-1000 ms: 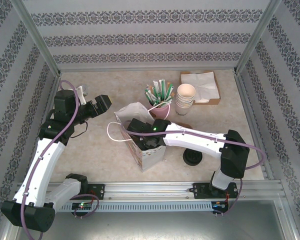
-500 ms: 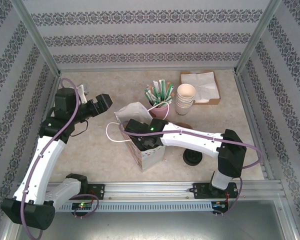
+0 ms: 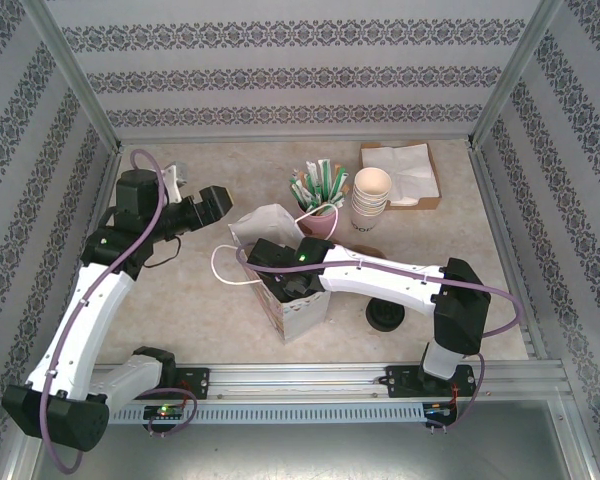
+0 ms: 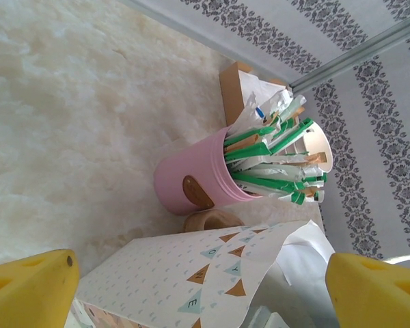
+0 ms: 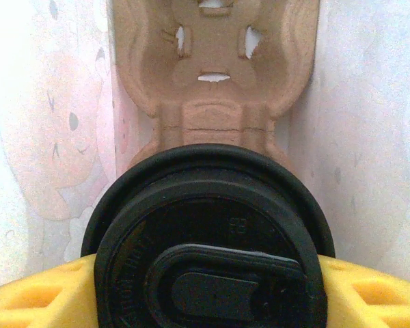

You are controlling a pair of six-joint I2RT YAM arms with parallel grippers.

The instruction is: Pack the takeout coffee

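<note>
Step in hand: putting the cup into the bag. The right hand [image 3: 292, 285] is down inside the open paper bag [image 3: 302, 318], which stands on the worktop [image 3: 190, 290]. Its yellow fingers [image 5: 34, 301] are clamped on either side of the takeout coffee [image 5: 208, 225], black lid up. The coffee sits over the cardboard cup carrier [image 5: 215, 75] at the bag's bottom; I can't tell if it's seated yet. The left hand [image 3: 212, 205] hovers beside the bag, jaws wide apart and holding nothing, facing the pink cup [image 4: 191, 184] of stirrers.

Next move, my read: go straight down into a carrier pocket with the cup upright, let go, then lift out without snagging the walls. The bag looks light and could tip.
</note>
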